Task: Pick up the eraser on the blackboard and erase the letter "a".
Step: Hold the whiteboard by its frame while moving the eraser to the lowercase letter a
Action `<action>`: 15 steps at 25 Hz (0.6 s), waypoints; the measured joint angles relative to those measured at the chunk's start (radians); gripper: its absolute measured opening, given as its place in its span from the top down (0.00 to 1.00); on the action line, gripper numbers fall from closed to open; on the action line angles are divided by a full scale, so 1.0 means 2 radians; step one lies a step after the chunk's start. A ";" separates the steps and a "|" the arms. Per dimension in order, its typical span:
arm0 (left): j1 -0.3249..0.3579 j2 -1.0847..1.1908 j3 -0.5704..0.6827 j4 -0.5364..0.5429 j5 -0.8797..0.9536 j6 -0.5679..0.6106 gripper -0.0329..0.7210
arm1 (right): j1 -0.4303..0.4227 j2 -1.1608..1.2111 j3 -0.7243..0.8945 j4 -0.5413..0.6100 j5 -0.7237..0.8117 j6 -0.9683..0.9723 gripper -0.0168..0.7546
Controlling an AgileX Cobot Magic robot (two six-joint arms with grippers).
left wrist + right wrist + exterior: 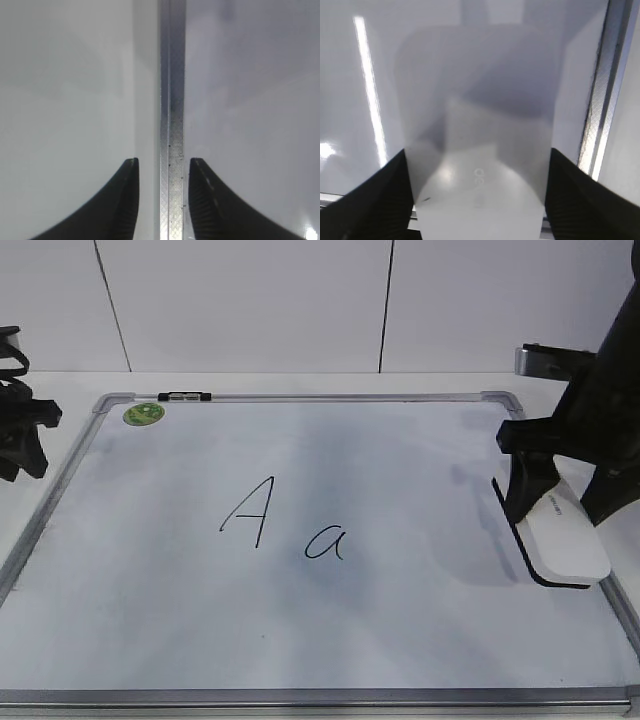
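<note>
The eraser (566,542), a white block with a black underside, lies at the right edge of the blackboard (300,640). My right gripper (560,512) straddles its far end, with both fingers against its sides. In the right wrist view the eraser (480,150) fills the gap between the jaws (477,200). The letter "a" (326,542) is in the board's middle, well left of the eraser. My left gripper (20,440) is open and empty by the board's left edge; its jaws (161,165) hover over the silver frame (172,100).
A taller capital "A" (250,512) stands just left of the small "a". A round green sticker (143,414) is at the board's far left corner. A small black clip (185,396) sits on the far frame. A white wall stands behind the table.
</note>
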 joint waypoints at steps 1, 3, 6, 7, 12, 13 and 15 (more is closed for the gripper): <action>0.000 0.003 0.000 0.000 0.001 0.000 0.64 | 0.000 0.000 0.000 0.000 0.000 0.000 0.26; 0.000 0.011 -0.001 0.000 0.002 0.000 0.64 | 0.000 0.000 0.000 0.000 0.000 -0.002 0.26; 0.000 0.024 -0.001 -0.001 0.007 0.000 0.64 | 0.000 0.000 0.000 0.000 0.000 -0.002 0.26; 0.000 0.029 -0.001 -0.001 0.006 0.000 0.64 | 0.000 0.000 0.000 0.000 0.000 -0.003 0.26; 0.000 0.036 -0.001 -0.002 0.008 0.000 0.64 | 0.000 0.000 0.000 0.000 0.000 -0.005 0.26; 0.000 0.037 -0.001 -0.002 0.008 0.000 0.64 | 0.000 0.000 0.000 0.000 0.000 -0.006 0.26; 0.000 0.037 -0.001 -0.002 0.008 0.000 0.64 | 0.000 0.000 0.000 0.000 0.000 -0.006 0.26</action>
